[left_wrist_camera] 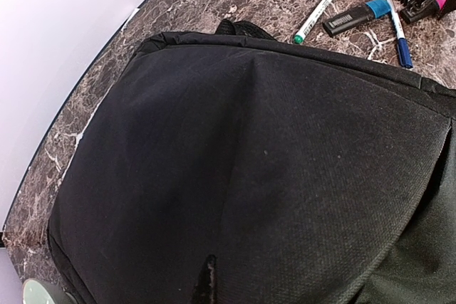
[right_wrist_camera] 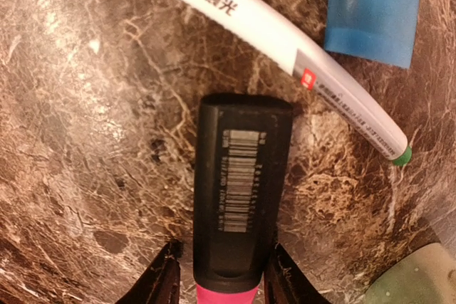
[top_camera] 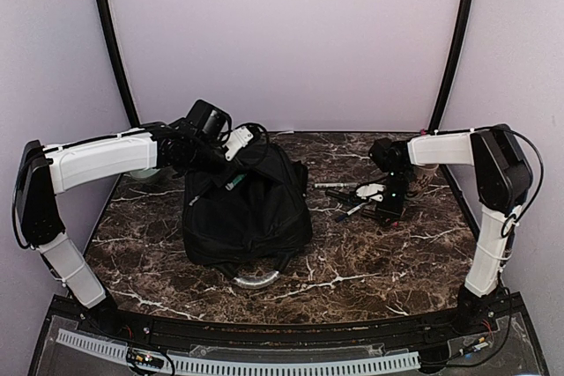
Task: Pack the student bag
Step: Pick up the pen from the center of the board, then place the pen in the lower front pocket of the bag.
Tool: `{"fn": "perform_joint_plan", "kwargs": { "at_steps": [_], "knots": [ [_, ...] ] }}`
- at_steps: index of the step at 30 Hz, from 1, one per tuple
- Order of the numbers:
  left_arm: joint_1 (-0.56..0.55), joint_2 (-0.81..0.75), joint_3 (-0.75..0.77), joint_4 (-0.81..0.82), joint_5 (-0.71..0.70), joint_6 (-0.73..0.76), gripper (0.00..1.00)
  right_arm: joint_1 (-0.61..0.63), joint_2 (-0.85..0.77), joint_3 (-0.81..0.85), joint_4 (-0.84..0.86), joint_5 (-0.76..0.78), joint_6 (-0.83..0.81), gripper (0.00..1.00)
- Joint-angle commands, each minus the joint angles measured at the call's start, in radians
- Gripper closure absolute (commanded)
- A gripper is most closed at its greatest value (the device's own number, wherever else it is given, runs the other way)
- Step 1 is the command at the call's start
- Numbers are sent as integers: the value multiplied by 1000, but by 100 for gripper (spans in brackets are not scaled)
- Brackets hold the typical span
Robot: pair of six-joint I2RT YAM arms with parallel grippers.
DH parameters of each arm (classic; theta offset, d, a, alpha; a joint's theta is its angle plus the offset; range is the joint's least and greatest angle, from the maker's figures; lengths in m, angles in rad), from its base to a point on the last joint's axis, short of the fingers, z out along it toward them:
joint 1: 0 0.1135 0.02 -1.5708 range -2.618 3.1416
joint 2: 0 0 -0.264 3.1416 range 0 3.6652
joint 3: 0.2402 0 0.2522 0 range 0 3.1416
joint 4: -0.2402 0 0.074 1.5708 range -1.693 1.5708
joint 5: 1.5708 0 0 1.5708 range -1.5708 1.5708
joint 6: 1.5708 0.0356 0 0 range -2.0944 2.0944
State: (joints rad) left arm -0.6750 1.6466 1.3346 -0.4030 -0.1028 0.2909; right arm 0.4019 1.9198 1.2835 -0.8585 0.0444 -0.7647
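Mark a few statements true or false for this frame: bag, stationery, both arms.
1. The right gripper has a finger on each side of a pink highlighter with a black cap. True.
2. The backpack's pale grey loop handle faces the back wall. False: it lies at the near side, toward the arm bases.
3. A white marker with a green cap lies on the marble table, outside the backpack. True.
4. The left gripper is among the pens. False: it is at the backpack's far top edge.

Scattered pens (top_camera: 339,192) right of student bag (top_camera: 247,213)
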Motion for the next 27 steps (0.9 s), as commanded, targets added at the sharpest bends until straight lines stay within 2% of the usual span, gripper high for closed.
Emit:
{"fn": "perform_joint_plan", "kwargs": {
  "at_steps": [1,5,14,21,27],
  "knots": [
    [17,-6,38,10,-8,-22,100,13,-9,-29,-9,-6,46,59],
    [17,-3,37,10,-5,-22,100,22,5,-24,7,7,78,59],
    [18,-6,38,9,-7,-23,100,82,-29,-23,-6,76,210,75],
    [18,-4,39,9,-2,-24,100,205,-242,-18,-43,12,268,82],
    [17,2,46,4,17,-35,100,316,-391,122,-51,-107,230,83]
  ]
}}
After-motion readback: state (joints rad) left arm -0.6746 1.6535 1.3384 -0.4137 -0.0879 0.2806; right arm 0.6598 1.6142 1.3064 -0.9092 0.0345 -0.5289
